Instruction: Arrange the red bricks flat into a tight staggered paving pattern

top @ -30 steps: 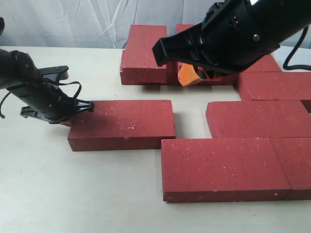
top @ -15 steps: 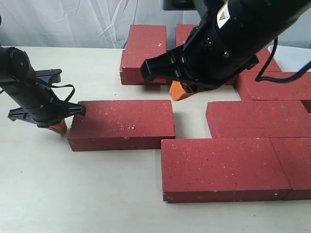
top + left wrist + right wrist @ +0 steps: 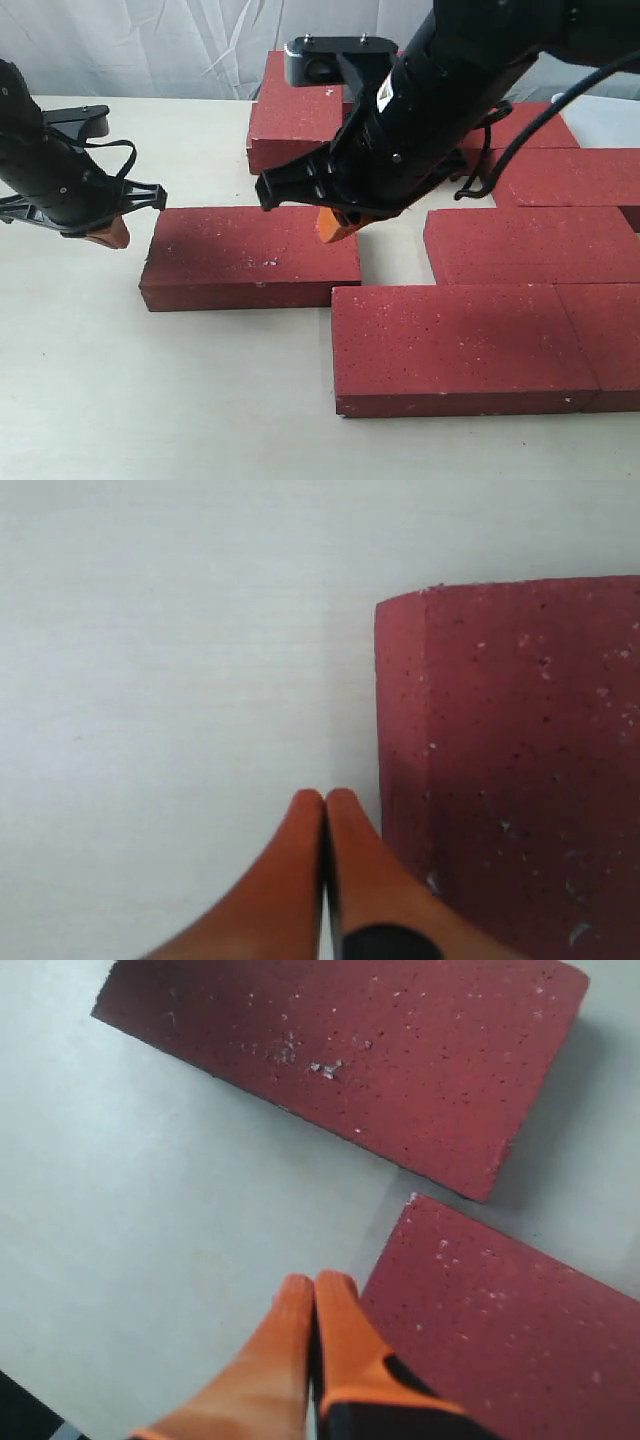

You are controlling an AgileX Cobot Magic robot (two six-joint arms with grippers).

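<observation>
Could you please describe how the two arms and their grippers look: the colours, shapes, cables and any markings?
Both arms are black and bulky. The left arm carries a thin black cable loop; the right arm bears a small pale label and thicker black cables. The left gripper and the right gripper end in smooth, tapered orange fingers with black bases.

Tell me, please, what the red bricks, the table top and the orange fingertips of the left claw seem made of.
Red bricks: probably fired clay or coloured concrete; rough, matt, with white specks. Table top: pale, smooth, matt; maybe laminate or painted wood, unclear. Fingertips of the left claw: smooth orange with slight sheen, likely plastic or rubber.
</observation>
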